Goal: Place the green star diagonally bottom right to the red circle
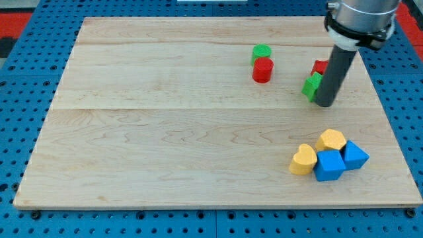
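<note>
Tip [325, 104] touches green star [312, 86]; no claw fitted. Light, rigid, slides easily; push flat side toward red circle [262, 69].

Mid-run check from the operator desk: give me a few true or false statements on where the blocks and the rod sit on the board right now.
1. My tip is at the right edge of the green star. True.
2. The green star lies to the view's left of the red circle. False: it lies to the circle's right and slightly lower.
3. A green cylinder sits directly above the red circle, touching it. True.
4. The yellow and blue blocks are scattered across the board. False: the yellow heart, yellow block, blue cube and blue block cluster at lower right.
5. A red block peeks out behind the rod. True.
</note>
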Controlling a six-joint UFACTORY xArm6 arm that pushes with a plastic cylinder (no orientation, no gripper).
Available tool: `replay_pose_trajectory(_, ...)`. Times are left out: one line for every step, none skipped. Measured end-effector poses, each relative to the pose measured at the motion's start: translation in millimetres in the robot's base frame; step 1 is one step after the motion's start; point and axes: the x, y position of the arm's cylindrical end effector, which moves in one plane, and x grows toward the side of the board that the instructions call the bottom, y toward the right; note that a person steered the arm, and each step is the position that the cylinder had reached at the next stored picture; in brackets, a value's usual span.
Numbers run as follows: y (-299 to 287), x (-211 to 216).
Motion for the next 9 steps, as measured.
replay_pose_trajectory(59, 0)
replay_pose_trajectory(72, -8)
replay_pose_trajectory(56, -8)
replay_pose_trajectory(25, -8)
replay_pose_trajectory(10, -12)
replay_pose_trajectory(-5, -24)
replay_pose_trajectory(-29, -29)
replay_pose_trajectory(-61, -30)
replay_pose_trajectory(-59, -31)
